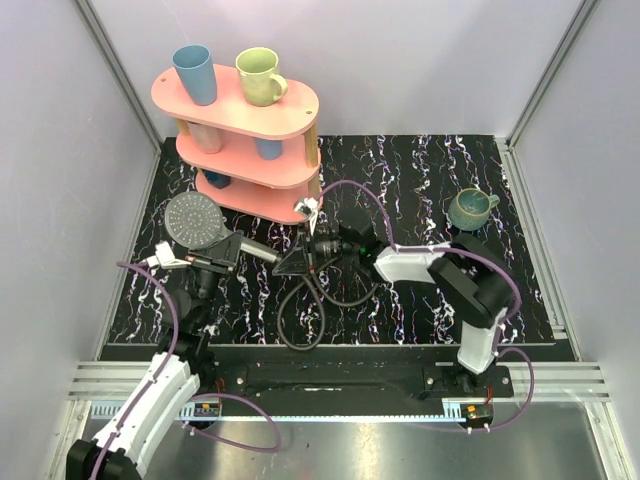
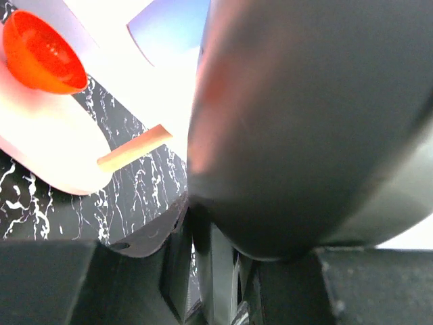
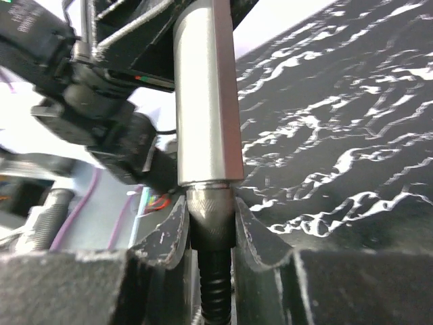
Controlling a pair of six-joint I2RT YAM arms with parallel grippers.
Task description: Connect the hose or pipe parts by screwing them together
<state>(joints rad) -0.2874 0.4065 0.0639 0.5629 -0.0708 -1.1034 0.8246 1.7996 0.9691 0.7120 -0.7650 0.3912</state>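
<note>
The dark grey shower head (image 1: 195, 220) lies face up at the left, its handle (image 1: 262, 250) pointing right. My left gripper (image 1: 222, 253) is shut on that handle just below the head. In the left wrist view the head's dark back (image 2: 318, 122) fills the frame above the left gripper (image 2: 223, 271). My right gripper (image 1: 312, 247) is shut on the knurled nut (image 3: 211, 213) at the end of the black coiled hose (image 3: 215, 284). The nut sits against the handle's silver end (image 3: 206, 101). The hose (image 1: 300, 315) loops on the mat below.
A pink three-tier shelf (image 1: 300, 105) with cups stands at the back left, close behind both grippers. An orange bowl (image 2: 37, 51) shows on one of its tiers. A green mug (image 1: 470, 208) stands at the right on the black marbled mat (image 1: 420, 300). Purple cables trail from both arms.
</note>
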